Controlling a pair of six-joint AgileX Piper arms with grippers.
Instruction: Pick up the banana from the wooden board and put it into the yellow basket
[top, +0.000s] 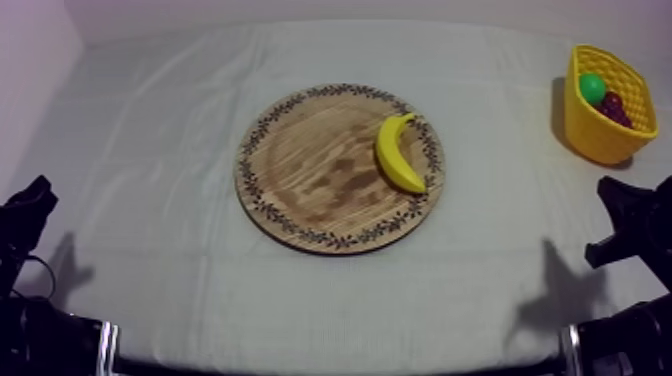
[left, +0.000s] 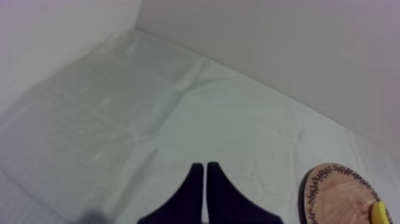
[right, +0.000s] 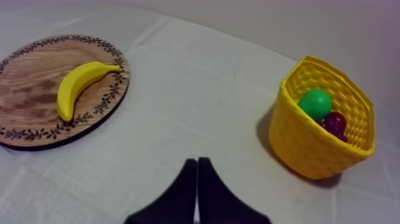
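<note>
The banana lies on the round wooden board, not in the basket. Seen from above, it sits toward the board's 3 o'clock side, just inside the patterned rim. It curves from a tip near 1 o'clock down to a tip near 4 o'clock, with its bowed back toward the board's middle. Nothing touches it.

The board rests flat on the grey-white cloth of the bench, about mid-bench. The yellow basket stands well apart from the board, out at its 2 o'clock near the far right of the bench. Inside it a green fruit lies beside a dark red-purple fruit, whose kind I cannot tell.

The left end effector is clenched on nothing, its two black fingers lying together as a narrow wedge over bare cloth. The board's edge and one end of the banana show beyond it. The right end effector is likewise clenched and empty. It hangs over bare cloth right of the board and on the near side of the basket, apart from both. In the top view both arms sit low at the near corners of the bench, at the board's 8 o'clock and 4 o'clock.
</note>
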